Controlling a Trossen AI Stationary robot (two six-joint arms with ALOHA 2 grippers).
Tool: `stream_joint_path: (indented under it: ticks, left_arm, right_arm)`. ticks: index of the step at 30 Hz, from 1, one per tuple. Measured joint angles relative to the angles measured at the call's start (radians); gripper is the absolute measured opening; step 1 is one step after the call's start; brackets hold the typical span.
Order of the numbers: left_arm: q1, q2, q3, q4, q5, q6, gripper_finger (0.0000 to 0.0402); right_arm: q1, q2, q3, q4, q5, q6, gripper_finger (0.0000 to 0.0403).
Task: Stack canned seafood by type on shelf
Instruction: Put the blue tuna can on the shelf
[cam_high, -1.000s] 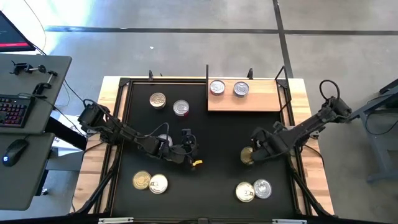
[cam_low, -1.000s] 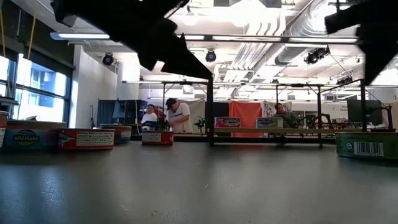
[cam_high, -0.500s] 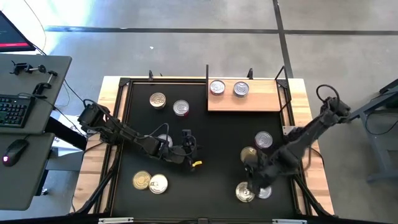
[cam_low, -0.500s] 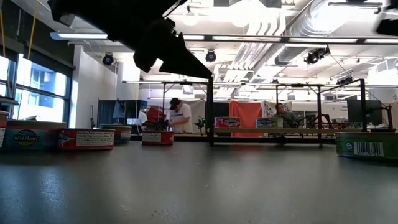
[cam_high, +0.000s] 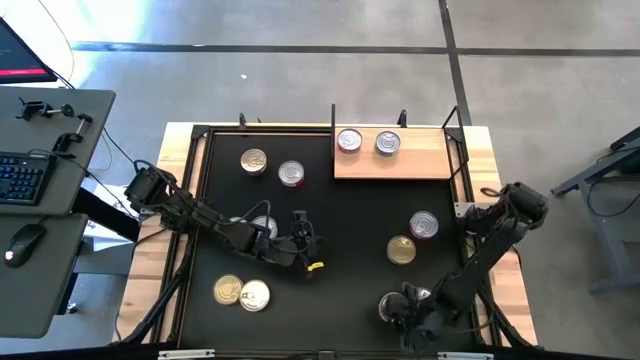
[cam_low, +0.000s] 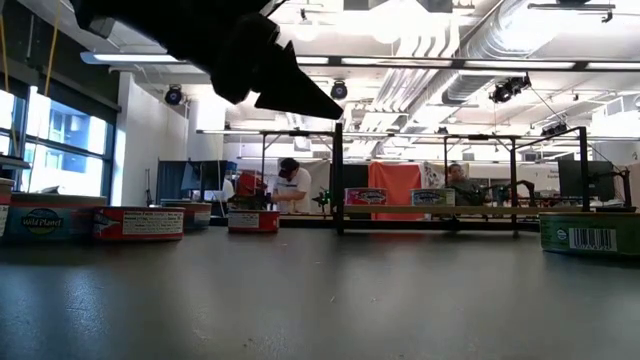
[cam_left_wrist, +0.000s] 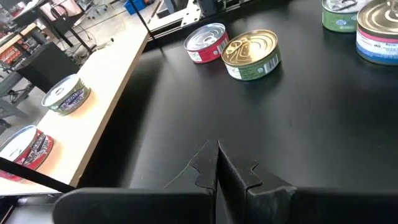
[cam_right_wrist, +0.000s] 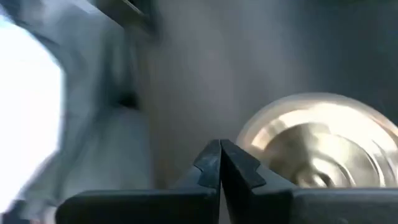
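Canned seafood (cam_high: 424, 225) scattered on mat; two tins on shelf (cam_high: 395, 163). Right claw (cam_high: 408, 312) pressed together, empty, over near-edge gold tin (cam_right_wrist: 317, 146), likely next pick. Left claw (cam_high: 303, 243) pressed together, waiting mid-surface.

Place: you are looking at a large open robotics lab or workshop hall, not a home.
Ceiling: in the low view, exposed silver ventilation ducts (cam_low: 470, 45), long strip lights (cam_low: 430, 63) and black hanging spotlights (cam_low: 510, 88) run overhead.
Floor: from above, you see bare grey polished concrete (cam_high: 300, 80) crossed by dark taped lines (cam_high: 300, 46).
Workstation: beside the rig stands a grey desk (cam_high: 45, 200) with a black backlit keyboard (cam_high: 22, 180) and a black computer mouse (cam_high: 24, 242).
People: two persons (cam_low: 291, 185) are busy at far benches.
Windows: tall industrial panes (cam_low: 45, 150) line one wall.
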Motion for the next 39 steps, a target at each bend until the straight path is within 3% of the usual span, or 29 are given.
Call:
stream_joint_path:
  ticks: [6, 15, 18, 22, 25, 32, 39]
  left_arm:
    - [-0.006, 0.0, 0.0, 0.002, 0.024, -0.021, 0.0]
    - [-0.011, 0.0, 0.0, 0.01, 0.025, -0.025, 0.0]
    - [-0.019, 0.0, 0.0, 0.007, 0.025, -0.024, 0.0]
    - [-0.024, 0.0, 0.0, 0.001, 0.027, -0.024, 0.0]
    - [-0.024, 0.0, 0.0, 0.0, 0.026, -0.024, 0.0]
    - [-0.024, 0.001, 0.0, 0.002, 0.026, -0.021, 0.0]
    - [-0.024, 0.001, 0.0, 0.002, 0.026, 0.012, 0.0]
  right_arm:
    - [-0.014, 0.013, 0.005, -0.049, -0.002, 0.019, 0.0]
    - [-0.198, 0.015, 0.0, -0.026, 0.083, -0.319, 0.0]
    - [-0.246, 0.008, 0.01, -0.044, 0.02, -0.416, 0.0]
    - [-0.242, -0.012, 0.036, -0.202, -0.112, -0.306, 0.0]
    - [-0.218, -0.014, 0.038, -0.267, -0.126, -0.208, 0.0]
    - [-0.207, -0.005, 0.037, -0.266, 0.009, -0.199, 0.0]
    - [-0.384, 0.042, 0.014, -0.085, 0.119, -0.529, 0.0]
